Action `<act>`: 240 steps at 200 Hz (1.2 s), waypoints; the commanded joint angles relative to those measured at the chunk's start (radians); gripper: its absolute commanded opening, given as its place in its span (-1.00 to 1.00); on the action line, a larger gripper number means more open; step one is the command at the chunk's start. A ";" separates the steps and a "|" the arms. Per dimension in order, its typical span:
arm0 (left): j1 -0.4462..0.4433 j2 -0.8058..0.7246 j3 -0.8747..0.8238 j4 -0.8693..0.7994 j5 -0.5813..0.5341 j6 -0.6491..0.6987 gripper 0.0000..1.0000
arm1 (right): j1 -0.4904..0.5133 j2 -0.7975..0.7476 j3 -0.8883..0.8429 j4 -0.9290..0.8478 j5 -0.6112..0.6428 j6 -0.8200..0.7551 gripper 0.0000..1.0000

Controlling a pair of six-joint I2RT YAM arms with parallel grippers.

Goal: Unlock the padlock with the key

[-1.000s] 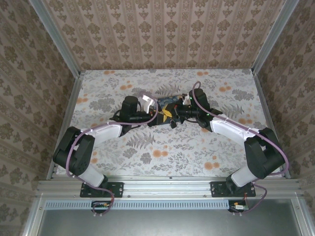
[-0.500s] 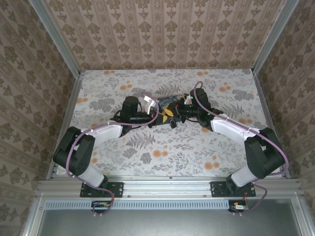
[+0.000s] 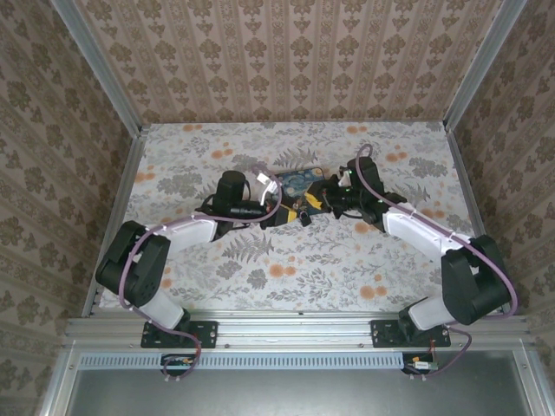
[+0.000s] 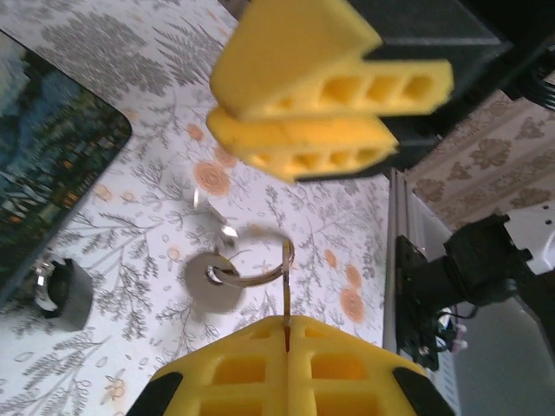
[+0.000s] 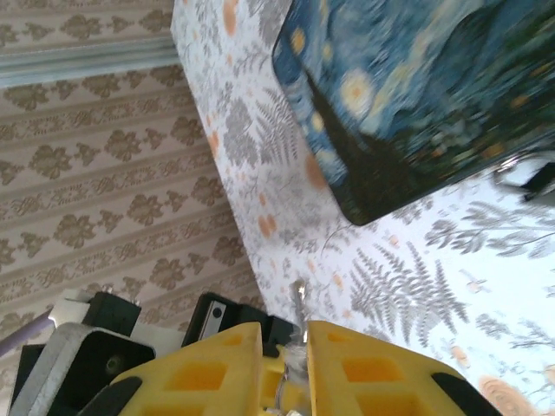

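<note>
With the left gripper clamped on the key and the padlock lying loose on the table just beside the box, the right gripper, jaws narrow with an unclear metal sliver between, should probably steady the padlock before insertion.

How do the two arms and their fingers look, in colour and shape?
Both the left arm and right arm have white links, black joints and a purple cable alongside. The fingers are yellow blocks with rectangular hollows.
</note>
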 commanded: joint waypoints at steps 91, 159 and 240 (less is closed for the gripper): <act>-0.055 0.103 0.181 -0.225 0.263 0.085 -1.00 | -0.067 -0.094 0.090 -0.295 -0.498 -1.163 -0.30; -0.077 0.068 0.260 -0.500 0.236 0.232 -1.00 | -0.108 0.065 0.196 -0.508 -0.631 -1.430 -0.29; -0.081 0.038 0.263 -0.516 0.223 0.233 -1.00 | -0.125 0.071 0.167 -0.524 -0.676 -1.454 -0.13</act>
